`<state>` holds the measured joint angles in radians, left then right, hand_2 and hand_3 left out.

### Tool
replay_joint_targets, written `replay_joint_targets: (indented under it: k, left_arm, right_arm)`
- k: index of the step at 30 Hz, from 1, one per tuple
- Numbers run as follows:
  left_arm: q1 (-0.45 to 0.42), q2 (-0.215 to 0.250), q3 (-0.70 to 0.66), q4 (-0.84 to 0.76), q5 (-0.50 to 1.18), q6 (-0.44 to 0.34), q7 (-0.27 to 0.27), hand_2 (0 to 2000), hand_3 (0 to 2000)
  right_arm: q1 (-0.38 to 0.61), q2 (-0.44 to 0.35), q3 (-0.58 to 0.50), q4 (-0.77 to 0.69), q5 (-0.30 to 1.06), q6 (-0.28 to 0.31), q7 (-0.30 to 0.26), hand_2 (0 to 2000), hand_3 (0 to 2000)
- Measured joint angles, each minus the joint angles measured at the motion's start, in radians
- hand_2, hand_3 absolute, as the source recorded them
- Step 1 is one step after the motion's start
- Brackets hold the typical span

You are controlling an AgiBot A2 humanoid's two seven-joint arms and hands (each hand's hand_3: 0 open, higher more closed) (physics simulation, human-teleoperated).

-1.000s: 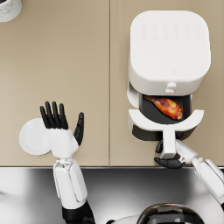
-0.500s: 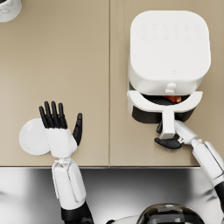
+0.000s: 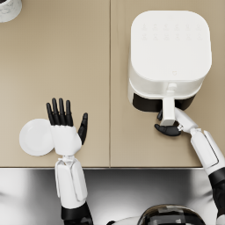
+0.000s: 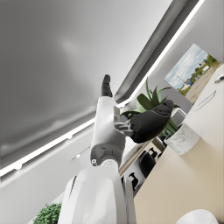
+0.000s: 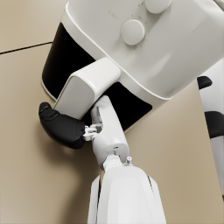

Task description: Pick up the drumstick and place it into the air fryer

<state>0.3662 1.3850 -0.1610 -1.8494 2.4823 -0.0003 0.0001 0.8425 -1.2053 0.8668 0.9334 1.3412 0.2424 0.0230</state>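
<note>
Drumstick not visible now; judging by the near-shut drawer, prob inside fryer [image 3: 169,52]. Likely light, greasy, soft meat w/ stiff bone end, best place to pinch. Right hand [image 3: 168,128] curled on handle [image 3: 168,110]. Left hand [image 3: 66,127] spread, holding nothing, by plate [image 3: 35,137] on bench [image 3: 66,57].

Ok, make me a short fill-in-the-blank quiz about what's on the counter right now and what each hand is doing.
1. The right hand rests at the handle of the air fryer's ____.
2. The left hand is held up, open, above a white ____.
3. The air fryer drawer is pushed ____, so the drumstick is out of sight.
4. The counter is ____ in colour.

Missing words: drawer; plate; in; beige
</note>
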Motion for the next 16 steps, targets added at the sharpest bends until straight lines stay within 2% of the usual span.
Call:
replay_joint_targets:
  k: [1,3,6,16]
  left_arm:
    - [0.001,-0.001,0.002,0.002,0.000,0.000,0.000,0,0]
    - [0.001,-0.003,0.003,0.004,0.000,0.000,0.000,0,0]
    - [0.001,-0.004,0.003,0.006,0.000,0.000,0.000,0,0]
    - [0.001,-0.004,0.003,0.007,0.000,0.000,0.000,0,0]
  right_arm:
    - [0.005,-0.002,0.004,-0.007,0.000,-0.001,0.000,2000,2000]
    - [-0.033,-0.027,-0.071,-0.003,0.001,0.007,-0.004,2000,2000]
    - [-0.057,-0.044,-0.126,0.001,0.001,0.028,-0.006,2000,2000]
    - [-0.065,-0.056,-0.157,0.002,0.001,0.021,-0.019,2000,2000]
